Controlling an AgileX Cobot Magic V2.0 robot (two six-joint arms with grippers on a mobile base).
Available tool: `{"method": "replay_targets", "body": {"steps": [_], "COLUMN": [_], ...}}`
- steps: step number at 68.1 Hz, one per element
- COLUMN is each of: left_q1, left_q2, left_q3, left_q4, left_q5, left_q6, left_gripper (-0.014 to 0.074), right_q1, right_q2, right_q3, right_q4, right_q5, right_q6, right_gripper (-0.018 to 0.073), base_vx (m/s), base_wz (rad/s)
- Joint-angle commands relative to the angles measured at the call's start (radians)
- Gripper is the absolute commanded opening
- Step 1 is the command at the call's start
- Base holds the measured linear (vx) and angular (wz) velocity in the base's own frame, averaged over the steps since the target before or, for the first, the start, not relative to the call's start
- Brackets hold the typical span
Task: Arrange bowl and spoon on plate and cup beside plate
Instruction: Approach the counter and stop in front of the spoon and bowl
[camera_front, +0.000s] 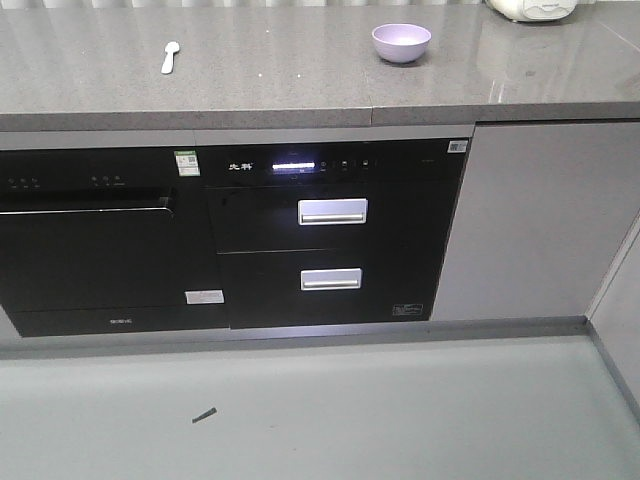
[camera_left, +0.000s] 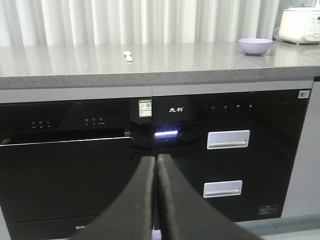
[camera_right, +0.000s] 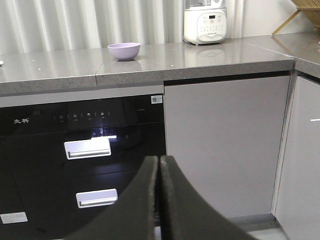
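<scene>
Front view: small glossy lilac plastic bowl (camera_front: 401, 42) and short pale plastic spoon (camera_front: 170, 57) are lying well apart on grey stone bench (camera_front: 300, 85); plate, cup unseen. Left wrist view: left gripper (camera_left: 156, 159) is hanging pressed together, empty. Right wrist view: right gripper (camera_right: 159, 159) likewise. Seemingly nothing arranged yet.

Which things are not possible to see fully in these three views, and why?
Plate and cup: in no view; where they stand cannot be told.
Spoon: too small in the left wrist view to show its scoop.
White appliance: cut by the top edge in the front view.
Bowl: its inside is hidden by its own wall in the right wrist view.
</scene>
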Motion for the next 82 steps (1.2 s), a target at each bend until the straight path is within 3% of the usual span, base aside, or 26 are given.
{"method": "replay_targets", "body": {"steps": [1, 82], "left_q1": [0.003, 0.003], "left_q2": [0.018, 0.018], "left_q3": [-0.019, -0.019], "left_q4": [0.000, 0.000], "left_q5": [-0.069, -0.069], "left_q6": [-0.007, -0.007], "left_gripper": [-0.0006, -0.0006], "right_q1": [-0.006, -0.006], "right_q2": [-0.006, -0.006], "right_q3": [0.008, 0.008], "right_q4": [-0.010, -0.010], "right_q5": [-0.077, -0.077], "right_q6": [0.001, 0.001], "right_gripper": [-0.0006, -0.0006], "base_vx": [0.17, 0.19], "base_wz": [0.00, 0.01]}}
